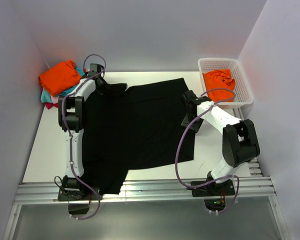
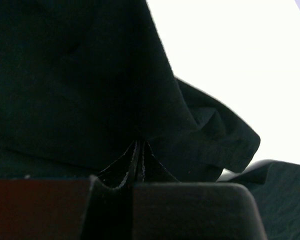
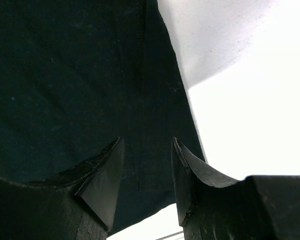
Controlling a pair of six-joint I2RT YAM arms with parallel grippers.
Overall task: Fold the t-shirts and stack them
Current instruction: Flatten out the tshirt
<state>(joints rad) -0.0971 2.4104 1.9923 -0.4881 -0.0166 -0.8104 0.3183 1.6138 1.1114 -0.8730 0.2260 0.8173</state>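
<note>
So the big black cloth t-shirt (image 1: 140,125) is lying spread out across most of the white bench (image 1: 45,150), mostly flat. Its near left corner is reaching down to the bench's front edge by the left arm's base.

The left tool (image 2: 139,150) is sitting at the shirt's far left corner, up by the sleeve. Its fingers are pressing together with a ridge of black fabric pinched between them. In the wrist view the cloth is tenting up from that pinch, and the sleeve cuff is drooping off to the right of it.

The right tool (image 3: 147,145) is hanging over the shirt's right edge with its fingers standing apart. The stitched hem is running right under the gap between them. Nothing is sitting between them, and I honestly can't tell if the tips are touching the cloth or just hovering.

Over in the far right corner, a crumpled orange cloth t-shirt (image 1: 219,82) is sitting inside the white plastic lattice basket (image 1: 243,82). In the far left corner a folded orange t-shirt (image 1: 59,76) is resting on top of a small pile. Bits of teal cloth (image 1: 70,91) and pink cloth (image 1: 50,102) are poking out underneath it, just beside the left arm.
</note>
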